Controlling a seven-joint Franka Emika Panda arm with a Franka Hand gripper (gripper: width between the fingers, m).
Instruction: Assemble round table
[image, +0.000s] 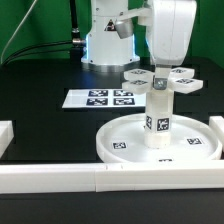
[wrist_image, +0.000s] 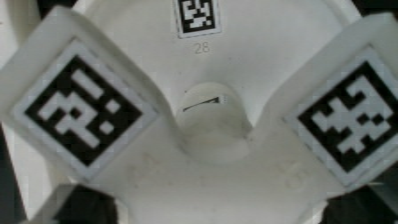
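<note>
**Three table parts in one stack, gripper at the top**

Exterior view. The round rimmed disc lies flat on the black table, just behind the front border rail. The post stands upright on the disc, roughly at its middle, with one tag facing the camera. The cross-shaped piece sits on the post's top end, arms about level, tags up.

The arm comes straight down over the stack. The gripper is right at the cross-shaped piece, at its centre. You can't tell here whether the fingers touch it.

Wrist view. The cross-shaped piece fills nearly the whole frame. Two tagged arms spread to either side of a rounded hub. Another tag shows beyond the hub, on a white surface. You can't tell which part carries it.

Gripper state. The gripper is mostly open, but whether it is moving or holding something cannot be told.

The marker board lies flat toward the exterior view's left of the disc, apart from it.
</note>
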